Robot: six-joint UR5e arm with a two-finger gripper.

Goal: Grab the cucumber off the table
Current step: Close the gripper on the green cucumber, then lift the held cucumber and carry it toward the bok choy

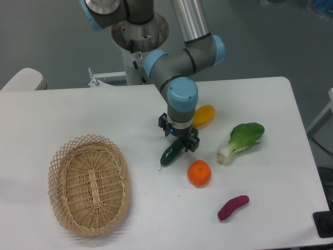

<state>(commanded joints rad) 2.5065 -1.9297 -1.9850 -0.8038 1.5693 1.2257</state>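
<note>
The claw [179,138] sits low over the top end of the cucumber [171,153], its fingers on both sides. The cucumber lies on the white tabletop [78,114]. No writing can be read.

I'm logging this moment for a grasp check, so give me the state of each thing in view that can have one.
Slim dark green cucumber: lying on the white table, upper end under the gripper.
Two-finger gripper: low over the cucumber; open.
Oval wicker basket: upright, nothing inside.
Leafy bok choy: lying flat.
Orange round fruit: resting, untouched.
</note>
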